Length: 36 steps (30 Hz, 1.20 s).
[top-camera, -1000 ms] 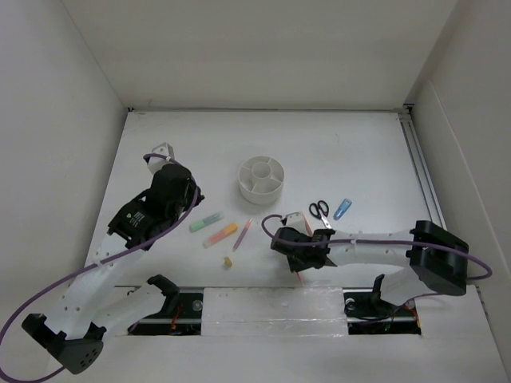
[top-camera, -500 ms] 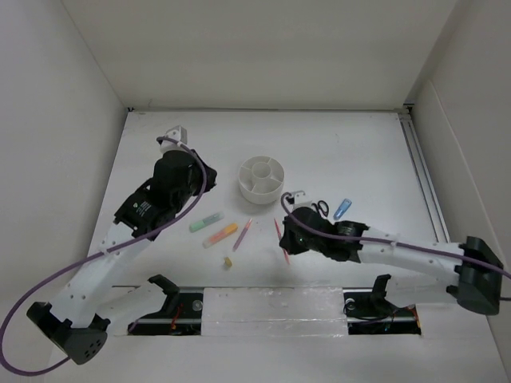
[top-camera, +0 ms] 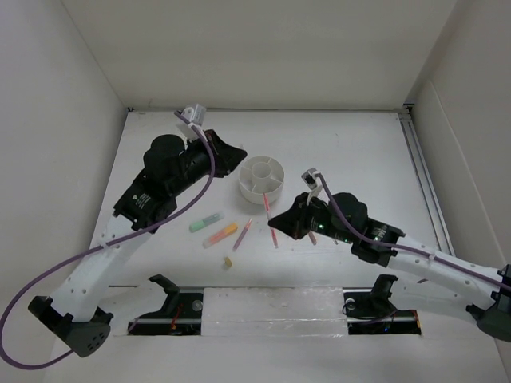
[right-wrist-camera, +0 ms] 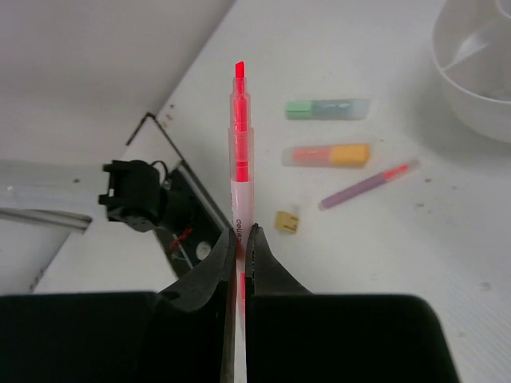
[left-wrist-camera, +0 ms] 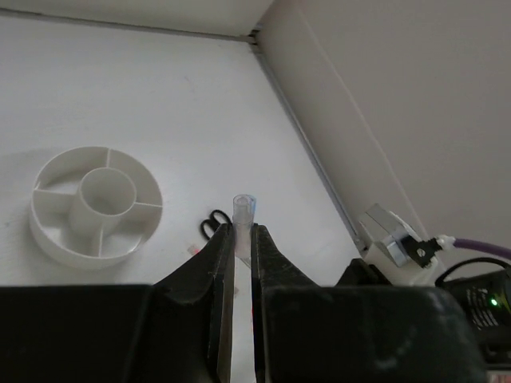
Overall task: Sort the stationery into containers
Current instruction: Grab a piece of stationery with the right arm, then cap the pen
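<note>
The round white organizer stands mid-table, also seen in the left wrist view and the right wrist view. My right gripper is shut on a red pen, held above the table just in front of the organizer. My left gripper hovers shut on a small clear tube at the organizer's left rim. On the table lie a green highlighter, an orange highlighter, a pink pen and an eraser bit. Scissors and a blue highlighter lie beyond the left fingertips; my right arm hides them from above.
White walls close in the table on the left, back and right. A metal rail runs along the right edge. The arms' base rail lines the near edge. My right arm's wrist sits raised to the right of the scissors.
My right gripper has lifted the red pen off the table and carried it back toward the organizer. My left arm has swung from the far left to the organizer's left rim.
</note>
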Each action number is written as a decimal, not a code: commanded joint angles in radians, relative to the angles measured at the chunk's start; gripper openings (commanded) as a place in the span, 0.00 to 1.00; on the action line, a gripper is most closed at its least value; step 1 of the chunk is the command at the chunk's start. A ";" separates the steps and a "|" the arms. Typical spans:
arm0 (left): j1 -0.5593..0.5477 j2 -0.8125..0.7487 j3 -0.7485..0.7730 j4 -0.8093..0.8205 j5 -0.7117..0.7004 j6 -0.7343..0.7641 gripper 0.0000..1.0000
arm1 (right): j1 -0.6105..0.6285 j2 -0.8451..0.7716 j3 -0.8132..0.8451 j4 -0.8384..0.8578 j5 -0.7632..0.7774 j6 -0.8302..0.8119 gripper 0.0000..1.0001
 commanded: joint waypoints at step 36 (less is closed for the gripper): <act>-0.003 -0.238 -0.341 0.400 0.402 -0.098 0.00 | 0.099 -0.030 -0.056 0.402 -0.056 0.054 0.00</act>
